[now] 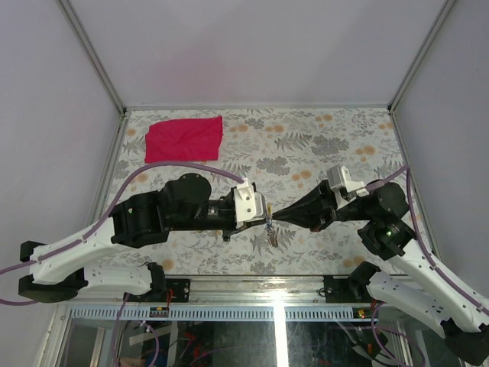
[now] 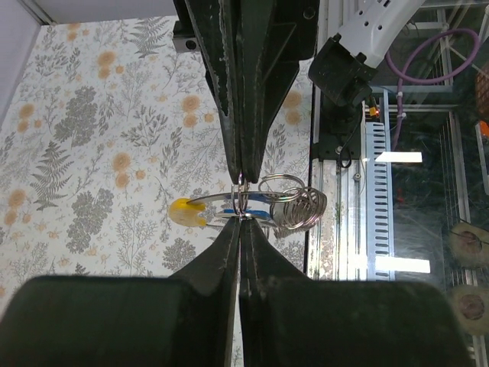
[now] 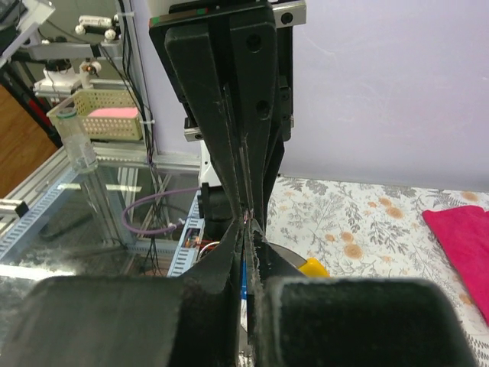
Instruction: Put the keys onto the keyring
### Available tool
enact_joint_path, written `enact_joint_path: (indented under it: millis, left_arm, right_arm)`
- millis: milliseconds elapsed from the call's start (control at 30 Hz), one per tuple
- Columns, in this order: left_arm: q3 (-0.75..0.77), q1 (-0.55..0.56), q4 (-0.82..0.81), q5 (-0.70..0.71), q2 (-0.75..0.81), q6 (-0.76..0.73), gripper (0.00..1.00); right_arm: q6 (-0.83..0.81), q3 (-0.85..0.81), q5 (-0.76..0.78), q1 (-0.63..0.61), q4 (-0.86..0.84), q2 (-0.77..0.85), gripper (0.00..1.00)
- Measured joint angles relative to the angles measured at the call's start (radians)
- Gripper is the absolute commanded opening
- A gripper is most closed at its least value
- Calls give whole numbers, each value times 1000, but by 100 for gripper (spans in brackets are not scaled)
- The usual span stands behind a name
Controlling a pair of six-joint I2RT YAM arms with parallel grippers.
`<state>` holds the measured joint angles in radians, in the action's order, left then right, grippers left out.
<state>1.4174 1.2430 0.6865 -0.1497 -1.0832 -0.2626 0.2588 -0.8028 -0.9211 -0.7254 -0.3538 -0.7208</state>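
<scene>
Both grippers meet tip to tip above the near middle of the table. My left gripper (image 1: pixel 265 218) (image 2: pixel 241 223) is shut on the thin wire of the keyring (image 2: pixel 241 199). My right gripper (image 1: pixel 274 218) (image 3: pixel 248 228) pinches the same ring from the opposite side, also shut. Hanging from the ring are keys: a yellow-headed key (image 2: pixel 186 212) (image 3: pixel 313 267) and a blue-headed one (image 2: pixel 256 216). Silvery coiled rings (image 2: pixel 299 208) dangle beside them. In the top view the bunch (image 1: pixel 272 234) hangs just below the fingertips. Other keys are not visible.
A red cloth (image 1: pixel 184 138) (image 3: pixel 462 245) lies flat at the back left of the flowered table (image 1: pixel 344 145). The table's front edge and metal rail (image 1: pixel 229 277) run in front of the hanging bunch. Grey walls enclose the sides and back.
</scene>
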Motion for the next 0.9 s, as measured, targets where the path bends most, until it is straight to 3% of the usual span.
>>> enact_joint_path:
  millis: [400,567,900]
  left_arm:
    - [-46,0,-83,11,36,34,8]
    - [-83,0,-141,25,62,58,20]
    - [-182,0,-272,63,141,114,29]
  right_arm:
    - [190,142,111,0,-335,7,0]
    - [257,189,166,0,-453,6,0]
    - [288,201,178,0,-520,-1,0]
